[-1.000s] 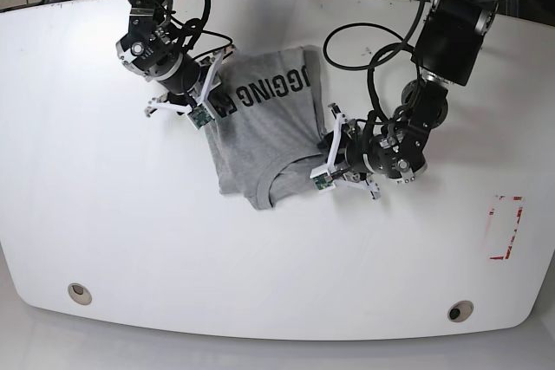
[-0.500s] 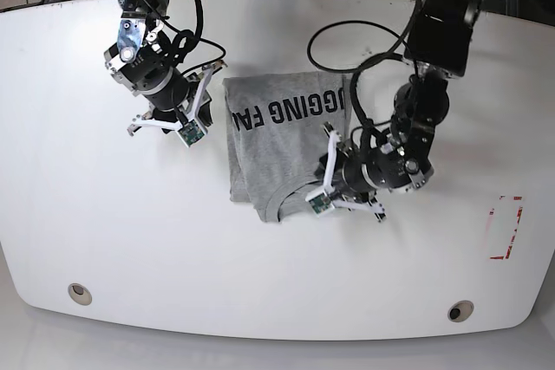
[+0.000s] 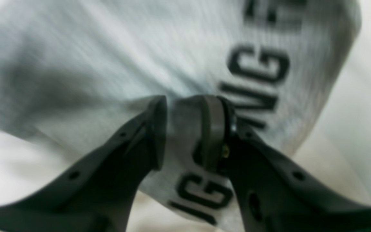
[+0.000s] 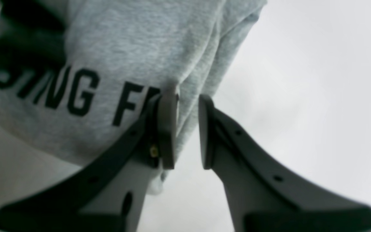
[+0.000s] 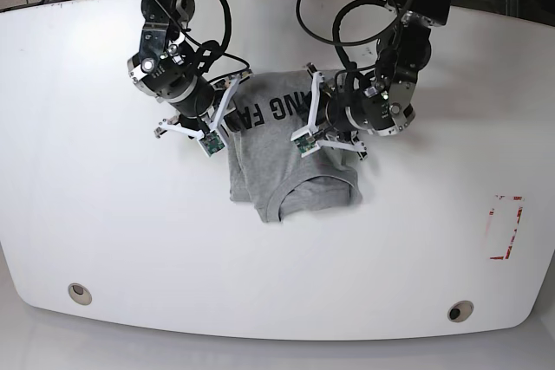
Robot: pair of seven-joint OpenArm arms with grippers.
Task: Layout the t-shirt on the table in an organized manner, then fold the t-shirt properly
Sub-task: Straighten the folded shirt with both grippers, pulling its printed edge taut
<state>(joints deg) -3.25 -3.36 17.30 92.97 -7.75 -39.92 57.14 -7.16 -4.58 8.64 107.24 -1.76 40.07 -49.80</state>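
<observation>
The grey t-shirt (image 5: 286, 171) lies folded near the middle of the white table (image 5: 104, 214), collar toward the front and black lettering across its far part. My left gripper (image 5: 310, 123) is above the lettered band's right side. In the left wrist view the left gripper (image 3: 185, 129) is part open above the t-shirt, with nothing between its fingers. My right gripper (image 5: 224, 119) is at the shirt's left edge beside "FA". In the right wrist view the right gripper (image 4: 187, 129) hovers part open over the t-shirt (image 4: 134, 38) edge, with table (image 4: 301, 96) showing below.
Two round metal grommets (image 5: 79, 293) (image 5: 460, 311) sit near the front edge. A red-and-white mark (image 5: 506, 227) lies at the right. Black cables hang from both arms over the far half of the table.
The shirt turned from tilted to straight and shifted right. My left gripper moved from the collar's right side up to the lettering. My right gripper stayed near the left edge.
</observation>
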